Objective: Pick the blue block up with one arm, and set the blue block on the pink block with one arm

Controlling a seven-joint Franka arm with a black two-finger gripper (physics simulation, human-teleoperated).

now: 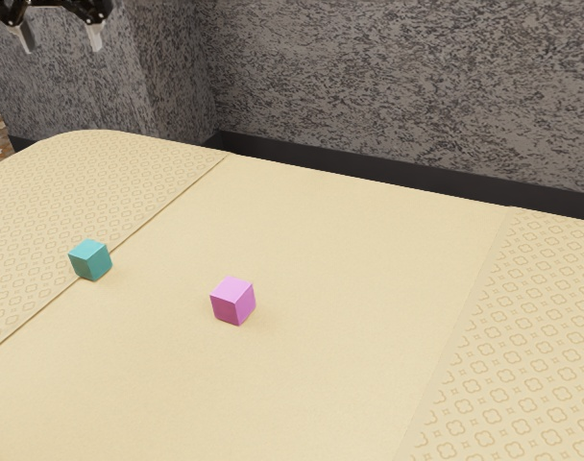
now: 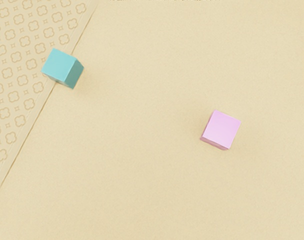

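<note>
Jaws hang wide open and empty, high at the exterior view's far left. I see the blue block (image 1: 90,259) on the worktop (image 1: 369,279), well apart from the pink block (image 1: 233,301), on its left in that view.

Speckled grey wall (image 1: 388,77); beige table (image 1: 359,240)

blue block (image 1: 90,259): 1 | pink block (image 1: 233,301): 1 | sum of the two: 2 | worktop (image 1: 350,269): 1 | patterned bands (image 1: 523,365) on worktop: 2, one at each side | end effector (image 1: 61,40): 1 | fingers (image 1: 96,36) on it: 2 | speckled grey wall (image 1: 417,77): 1
</note>
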